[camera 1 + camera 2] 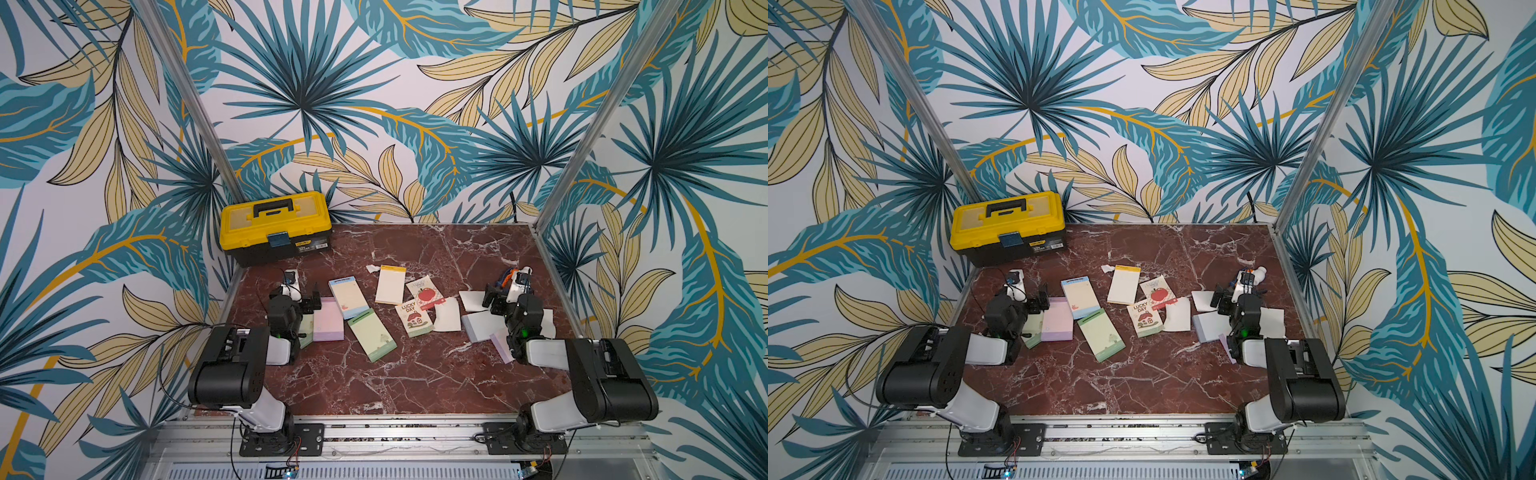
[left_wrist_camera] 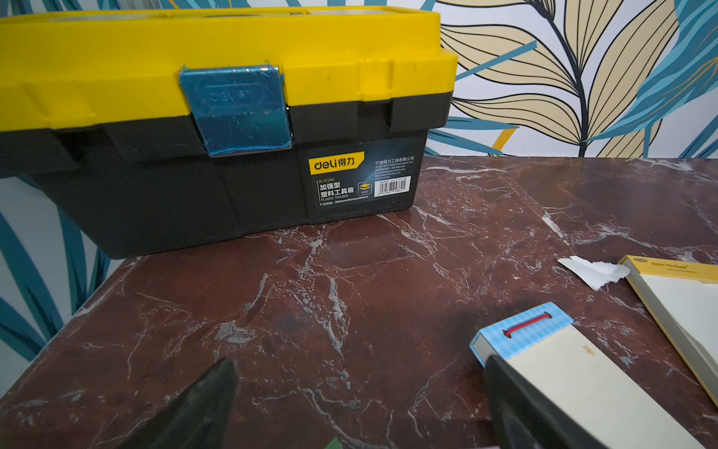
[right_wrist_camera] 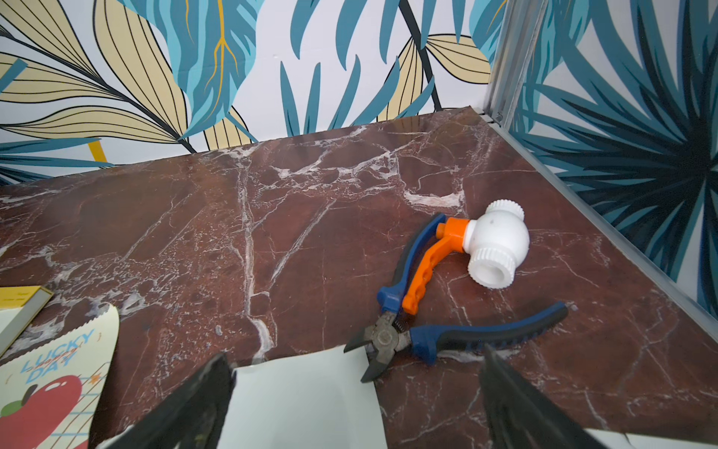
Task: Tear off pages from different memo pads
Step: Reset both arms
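Observation:
Several memo pads lie mid-table in both top views: a lilac one (image 1: 328, 320), a blue-topped one (image 1: 348, 293), a green one (image 1: 371, 334), a yellow-topped one (image 1: 390, 284), an apple one (image 1: 426, 293) and a LUCKY DAY house one (image 1: 411, 318). Loose pages lie at the right: cream (image 1: 448, 316) and white (image 1: 482, 326). My left gripper (image 2: 359, 388) is open over bare marble, beside the blue-topped pad (image 2: 544, 342). My right gripper (image 3: 355, 381) is open above a white page (image 3: 303, 400), holding nothing.
A yellow and black toolbox (image 1: 276, 226) stands at the back left corner. Blue-handled pliers (image 3: 447, 338) and a white valve with an orange handle (image 3: 493, 243) lie just beyond the right gripper. A torn paper scrap (image 2: 594, 270) lies by the yellow-topped pad.

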Action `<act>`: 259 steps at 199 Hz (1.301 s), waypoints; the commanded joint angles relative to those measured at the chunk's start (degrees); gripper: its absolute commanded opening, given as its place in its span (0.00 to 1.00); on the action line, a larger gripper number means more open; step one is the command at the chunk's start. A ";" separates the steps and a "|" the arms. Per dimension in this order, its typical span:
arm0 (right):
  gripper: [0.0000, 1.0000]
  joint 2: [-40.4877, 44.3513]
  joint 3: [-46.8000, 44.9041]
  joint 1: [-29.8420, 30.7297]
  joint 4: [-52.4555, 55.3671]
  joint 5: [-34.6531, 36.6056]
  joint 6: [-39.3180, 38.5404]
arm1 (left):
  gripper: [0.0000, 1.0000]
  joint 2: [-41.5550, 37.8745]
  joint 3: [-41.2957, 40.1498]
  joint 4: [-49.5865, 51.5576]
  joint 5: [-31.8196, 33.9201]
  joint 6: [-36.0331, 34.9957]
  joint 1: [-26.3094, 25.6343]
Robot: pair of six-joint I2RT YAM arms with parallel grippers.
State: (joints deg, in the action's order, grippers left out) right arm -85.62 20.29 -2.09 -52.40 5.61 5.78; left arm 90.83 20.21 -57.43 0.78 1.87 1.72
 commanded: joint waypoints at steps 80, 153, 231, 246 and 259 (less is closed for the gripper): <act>0.99 -0.36 2.82 0.95 3.67 -2.88 -3.04 | 1.00 -0.84 -0.52 -1.56 8.98 1.82 -0.13; 0.99 -0.33 3.08 1.03 4.23 -2.89 -3.32 | 1.00 -0.85 -0.35 -1.23 8.36 1.59 -0.13; 1.00 -0.38 3.08 1.21 4.24 -2.71 -3.41 | 1.00 -0.90 0.36 0.21 6.11 0.64 -0.08; 1.00 -0.33 3.17 1.23 4.24 -2.71 -3.42 | 1.00 -0.87 0.36 0.21 6.09 0.68 -0.13; 0.99 -0.34 3.17 1.21 4.33 -2.69 -3.45 | 1.00 -0.91 0.36 0.19 6.08 0.70 -0.14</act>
State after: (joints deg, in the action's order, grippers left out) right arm -85.62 22.79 -1.13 -48.99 3.14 2.96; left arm 90.83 20.12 -57.52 7.49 2.98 1.58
